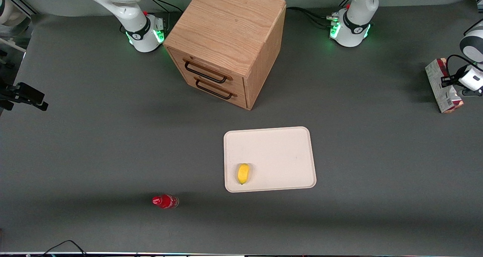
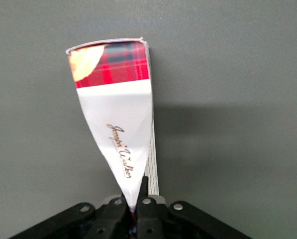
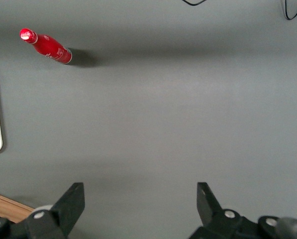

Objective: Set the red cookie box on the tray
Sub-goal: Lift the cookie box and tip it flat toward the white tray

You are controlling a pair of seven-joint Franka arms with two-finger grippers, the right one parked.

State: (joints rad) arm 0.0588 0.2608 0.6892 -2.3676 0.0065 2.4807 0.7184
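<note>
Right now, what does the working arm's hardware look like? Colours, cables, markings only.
The left arm is glossy white, with a black band and small logo near its base, which glows green and has a red spot; black cables run off from it. The gripper at the working arm's end of the table is white and grey with black fittings and a looped black cable; black fingers.

- one long, thin red cookie box (image 1: 443, 85) with white and tan patches
- one flat cream-white rectangular tray (image 1: 279, 143) with rounded corners
- one small yellow fruit (image 1: 243, 173), lying on that tray
- one small red bottle (image 1: 165, 201)
- one wooden drawer cabinet (image 1: 226, 42), with two drawers and two dark handles
- one left-arm gripper (image 1: 454, 81), closed on the cookie box at the working arm's end of the grey worktop (image 1: 94, 143)
</note>
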